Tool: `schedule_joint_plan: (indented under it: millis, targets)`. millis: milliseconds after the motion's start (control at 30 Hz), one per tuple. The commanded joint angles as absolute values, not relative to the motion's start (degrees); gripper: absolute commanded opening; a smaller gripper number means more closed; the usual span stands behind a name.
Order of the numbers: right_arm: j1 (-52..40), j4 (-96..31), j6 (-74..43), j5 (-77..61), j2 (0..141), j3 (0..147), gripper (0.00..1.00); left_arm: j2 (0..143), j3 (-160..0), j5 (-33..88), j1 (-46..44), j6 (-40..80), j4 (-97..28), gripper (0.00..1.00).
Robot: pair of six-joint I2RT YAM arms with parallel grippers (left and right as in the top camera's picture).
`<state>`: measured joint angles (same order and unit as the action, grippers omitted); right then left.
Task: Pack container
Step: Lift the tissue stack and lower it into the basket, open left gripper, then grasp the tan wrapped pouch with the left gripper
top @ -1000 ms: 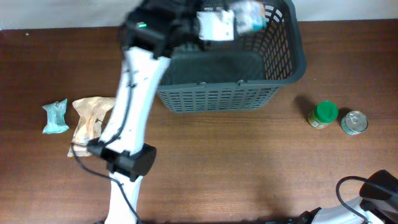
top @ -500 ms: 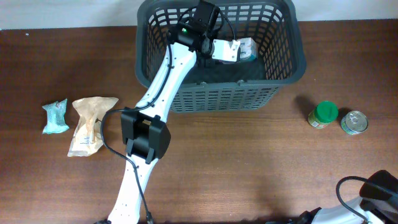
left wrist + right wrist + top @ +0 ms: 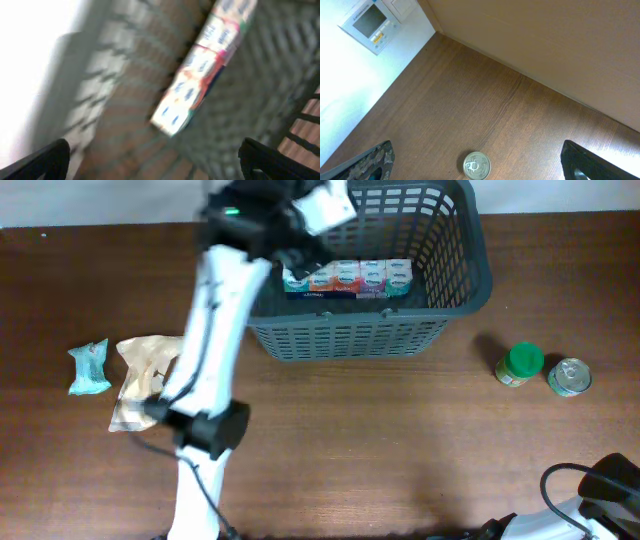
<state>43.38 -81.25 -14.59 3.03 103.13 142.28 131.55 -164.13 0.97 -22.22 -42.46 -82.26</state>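
Note:
The container (image 3: 460, 275) is a dark grey lattice basket at the back of the table. A long multicoloured pack of small boxes (image 3: 346, 278) lies flat on its floor and also shows, blurred, as the pack (image 3: 200, 70) in the left wrist view. My left gripper (image 3: 322, 204) hovers over the basket's back left part, blurred by motion. The left gripper (image 3: 157, 159) is open, above the pack and apart from it. My right gripper (image 3: 477, 150) is open above the table, with a metal can (image 3: 476, 166) below it.
A green-lidded jar (image 3: 521, 364) and the metal can (image 3: 570, 376) stand right of the basket. A teal packet (image 3: 89, 367) and a tan paper bag (image 3: 145, 378) lie at the left. The right arm's base (image 3: 600, 480) sits at the front right corner.
The left gripper has opened and let go of the pack, which now lies on the basket floor. The left gripper has moved down and slightly to the left. The right arm has not moved.

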Motion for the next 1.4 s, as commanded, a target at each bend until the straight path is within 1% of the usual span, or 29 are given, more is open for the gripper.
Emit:
schedule_joint_plan:
  millis: [0,133,167,233,267,300,333,367,433,467,500,567,700,800,967,1067,1267,1300,1367]
  targets:
    - [43.5,-81.3,-14.7,3.7,102.7,142.3,0.99,120.6,-167.7,0.2,-19.0,-36.6,-88.6,0.99]
    - [43.5,-81.3,-14.7,3.7,102.7,142.3,0.99,117.5,-167.7,0.1,-14.4,-36.5,-96.2,1.0]
    - [43.5,-81.3,-14.7,3.7,102.7,142.3,0.99,117.5,-167.6,-0.2,-13.0,-34.5,-96.7,0.92]
    - [43.5,-81.3,-14.7,3.7,102.7,142.3,0.99,117.6,-165.2,0.2,-6.6,-23.7,-96.7,0.89]
    - [43.5,-81.3,-14.7,3.7,102.7,142.3,0.99,117.6,-164.0,0.2,-4.9,-21.7,-96.7,0.85]
    - [43.5,-81.3,-14.7,3.7,102.7,142.3,0.99,117.6,-160.0,0.2,-0.7,-18.4,-96.7,0.8]
    - [43.5,-81.3,-14.7,3.7,102.7,142.3,0.99,117.6,-157.0,0.2,1.3,-17.6,-96.7,0.79]
    - [43.5,-81.3,-14.7,3.7,102.7,142.3,0.99,117.6,-151.9,0.6,4.1,-17.6,-96.7,0.79]
    - [43.5,-81.3,-14.7,3.7,102.7,142.3,0.99,117.6,-144.7,2.4,6.7,-17.6,-96.7,0.8]
    - [43.5,-81.3,-14.7,3.7,102.7,142.3,0.99,117.6,-135.6,3.4,8.9,-17.6,-96.2,0.8]
    - [43.5,-81.3,-14.7,3.7,102.7,142.3,0.99,117.6,-122.7,3.4,11.0,-17.6,-90.9,0.8]
    - [43.5,-81.3,-14.7,3.7,102.7,142.3,0.99,117.6,-112.9,3.4,12.4,-17.6,-84.1,0.8]
    - [43.5,-81.3,-14.7,3.7,102.7,142.3,0.99,117.6,-100.7,3.2,14.5,-17.6,-75.8,0.87]
    - [43.5,-81.3,-14.7,3.7,102.7,142.3,0.99,117.6,-91.6,3.2,17.3,-17.3,-69.1,0.87]
    - [43.5,-81.3,-14.7,3.7,102.7,142.3,0.99,117.6,-88.9,2.9,20.1,-17.4,-64.6,0.87]
    - [43.5,-81.3,-14.7,3.7,102.7,142.3,0.99,117.7,-88.8,-2.9,20.2,-17.3,-63.8,0.87]
    - [43.5,-81.3,-14.7,3.7,102.7,142.3,0.99,118.7,-87.6,-4.7,20.2,-17.1,-59.2,0.87]
    - [43.5,-81.3,-14.7,3.7,102.7,142.3,0.99,119.0,-87.3,-5.3,20.2,-17.1,-58.7,0.92]
    - [43.5,-81.3,-14.7,3.7,102.7,142.3,0.99,120.6,-87.2,-6.3,20.2,-17.2,-57.8,0.93]
